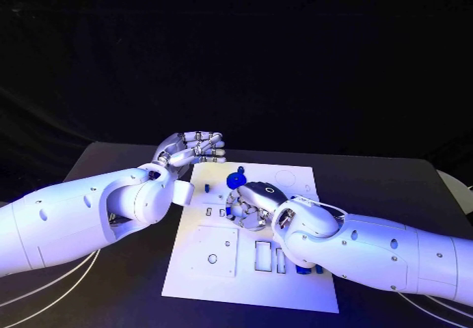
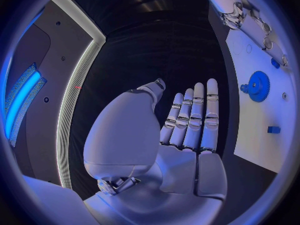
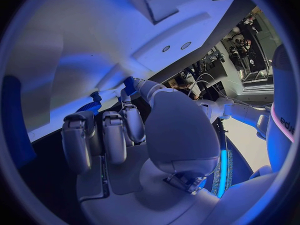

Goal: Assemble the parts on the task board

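While right hand (image 1: pixel 254 203) pinches small blue piece, left hand (image 1: pixel 193 147) flat.

Dim room, black all round; blue-violet light washes the white task board (image 1: pixel 251 273) and arms. Both wrist views bulge, bending edges, blurring toward the rim.
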Motion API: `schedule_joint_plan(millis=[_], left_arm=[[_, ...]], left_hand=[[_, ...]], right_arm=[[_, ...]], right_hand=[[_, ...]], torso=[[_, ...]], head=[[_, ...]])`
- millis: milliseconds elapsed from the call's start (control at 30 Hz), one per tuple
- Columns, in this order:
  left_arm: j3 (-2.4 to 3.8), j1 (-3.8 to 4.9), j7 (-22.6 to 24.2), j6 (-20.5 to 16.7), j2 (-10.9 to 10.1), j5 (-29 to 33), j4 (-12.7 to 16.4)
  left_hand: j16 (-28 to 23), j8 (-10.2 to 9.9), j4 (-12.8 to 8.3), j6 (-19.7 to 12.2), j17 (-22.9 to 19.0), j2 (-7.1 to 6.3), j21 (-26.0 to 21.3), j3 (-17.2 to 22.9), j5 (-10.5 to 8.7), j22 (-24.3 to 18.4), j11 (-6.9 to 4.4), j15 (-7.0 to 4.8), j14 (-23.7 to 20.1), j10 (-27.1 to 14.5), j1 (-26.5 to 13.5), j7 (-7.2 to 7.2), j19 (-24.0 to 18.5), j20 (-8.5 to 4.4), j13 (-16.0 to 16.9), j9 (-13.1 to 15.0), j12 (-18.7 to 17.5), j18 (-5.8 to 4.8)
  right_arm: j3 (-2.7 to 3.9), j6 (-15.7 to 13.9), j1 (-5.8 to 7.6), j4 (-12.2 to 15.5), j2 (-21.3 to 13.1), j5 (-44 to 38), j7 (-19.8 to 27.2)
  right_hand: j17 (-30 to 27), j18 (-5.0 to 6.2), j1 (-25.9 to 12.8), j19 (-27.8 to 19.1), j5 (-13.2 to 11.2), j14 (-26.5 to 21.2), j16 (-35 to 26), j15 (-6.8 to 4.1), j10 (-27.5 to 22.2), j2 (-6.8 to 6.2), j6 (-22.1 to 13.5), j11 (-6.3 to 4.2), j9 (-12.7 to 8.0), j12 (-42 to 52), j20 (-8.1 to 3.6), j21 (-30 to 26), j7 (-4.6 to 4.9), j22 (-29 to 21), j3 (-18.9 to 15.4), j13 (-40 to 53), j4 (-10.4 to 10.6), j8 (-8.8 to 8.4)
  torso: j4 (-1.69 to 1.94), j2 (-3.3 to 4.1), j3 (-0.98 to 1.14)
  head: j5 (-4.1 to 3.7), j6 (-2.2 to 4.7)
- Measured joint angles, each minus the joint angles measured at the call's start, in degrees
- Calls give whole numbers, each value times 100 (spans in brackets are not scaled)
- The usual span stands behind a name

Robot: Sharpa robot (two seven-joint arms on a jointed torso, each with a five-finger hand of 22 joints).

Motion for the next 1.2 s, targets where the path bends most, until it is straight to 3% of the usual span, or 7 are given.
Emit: schedule_joint_plan(millis=[567,667,1200], left_arm=[[0,0,-9,0,-7,0,8],[0,0,-12,0,-7,0,8],[0,0,-26,1,-11,-1,6]], left_hand=[[0,0,0,0,0,0,0,0,0,-1,0,0,0,0,0,0,0,0,0,0,0,0],[0,0,0,0,-1,0,0,0,0,-1,0,0,0,0,0,0,0,0,0,0,0,0],[-22,0,-16,0,4,0,0,-16,0,-1,0,22,-22,0,0,0,0,0,0,-6,0,0]], right_arm=[[5,57,9,-62,57,-78,-27],[4,66,9,-66,61,-83,-34],[-12,137,-3,-79,72,-98,-74]], right_hand=[[-1,0,-69,0,-43,0,0,0,-69,-69,-49,27,11,-73,0,0,-5,-1,-5,-1,3,101],[-1,0,-128,0,-43,0,0,0,-104,-129,-160,62,183,-105,0,0,48,-1,-26,-1,25,164],[-1,0,-326,0,-95,20,0,104,-342,-326,-482,193,92,-292,43,-40,183,-3,-90,-41,91,-35]], torso=[[-4,1,1],[-4,1,1],[-2,-1,0]], head=[[-2,-2],[-3,-1],[-1,18]])
